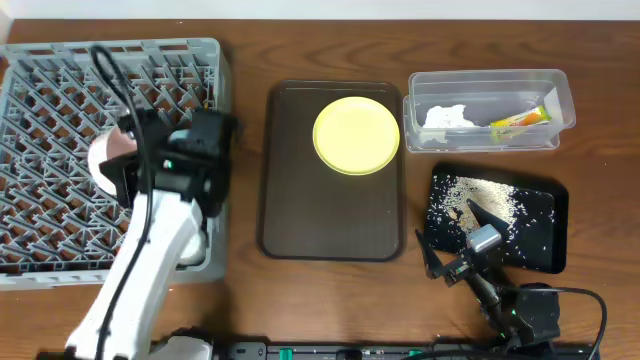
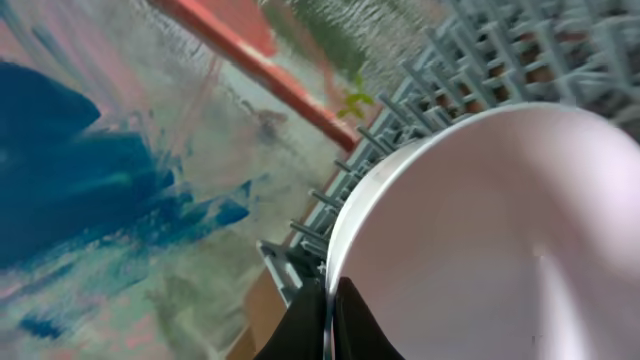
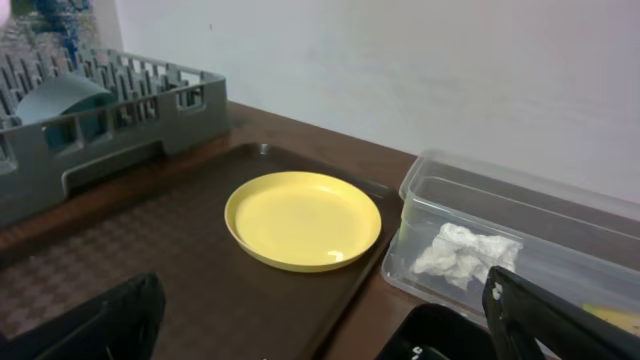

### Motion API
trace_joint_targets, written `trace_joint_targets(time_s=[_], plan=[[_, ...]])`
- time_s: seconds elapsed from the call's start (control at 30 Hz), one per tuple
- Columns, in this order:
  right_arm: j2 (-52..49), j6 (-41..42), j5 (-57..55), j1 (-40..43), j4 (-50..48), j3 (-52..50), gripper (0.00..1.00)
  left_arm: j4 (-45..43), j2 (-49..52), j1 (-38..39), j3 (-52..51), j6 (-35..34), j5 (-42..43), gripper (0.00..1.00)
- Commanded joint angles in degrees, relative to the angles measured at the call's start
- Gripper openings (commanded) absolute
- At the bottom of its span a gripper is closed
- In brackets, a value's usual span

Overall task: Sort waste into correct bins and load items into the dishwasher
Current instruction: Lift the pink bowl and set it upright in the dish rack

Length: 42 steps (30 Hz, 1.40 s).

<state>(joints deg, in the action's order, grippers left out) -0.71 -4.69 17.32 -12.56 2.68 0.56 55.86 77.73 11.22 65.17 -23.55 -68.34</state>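
My left gripper (image 2: 328,322) is shut on the rim of the small white bowl (image 2: 480,230) and holds it over the grey dish rack (image 1: 60,110). The bowl (image 1: 104,158) peeks out beside the left arm in the overhead view. A light blue bowl (image 3: 60,100) stands in the rack. The yellow plate (image 1: 356,134) lies on the dark brown tray (image 1: 330,225). My right gripper (image 1: 455,238) is open and empty at the near left corner of the black tray (image 1: 535,255), which holds the crumbs (image 1: 480,195). The napkin (image 1: 447,117) and the wrapper (image 1: 520,118) lie in the clear tub (image 1: 490,85). The chopsticks are out of view.
The right wrist view shows the plate (image 3: 303,220), the tub (image 3: 520,215) and the rack's wall (image 3: 110,140) ahead. The left arm covers the rack's near right part. Cables run along the table's front edge.
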Motion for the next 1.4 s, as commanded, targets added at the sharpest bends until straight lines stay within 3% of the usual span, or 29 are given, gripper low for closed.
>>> trace_joint_targets(time_s=[0.0,0.23,0.53,0.83,1.37], plan=[[0.3,-0.5,0.1,0.2,-0.1,-0.2,0.99,-4.7,4.2,-3.3,-0.6,6.0,-3.3,0.06],[0.3,-0.5,0.1,0.2,-0.1,-0.2,0.99,-15.8,10.6,-4.3,-0.6,16.7,-3.1,0.06],[0.3,-0.5,0.1,0.2,-0.1,-0.2,0.99,-24.0,15.1,-9.0,-0.6,26.9,-2.6,0.06],[0.3,-0.5,0.1,0.2,-0.1,-0.2,0.99,-24.7,15.7,-10.0,-1.0,27.6,1.6,0.06],[0.3,-0.5,0.1,0.2,-0.1,-0.3,0.99,-25.2,20.7,-8.7,-1.4,27.6,1.9,0.07]])
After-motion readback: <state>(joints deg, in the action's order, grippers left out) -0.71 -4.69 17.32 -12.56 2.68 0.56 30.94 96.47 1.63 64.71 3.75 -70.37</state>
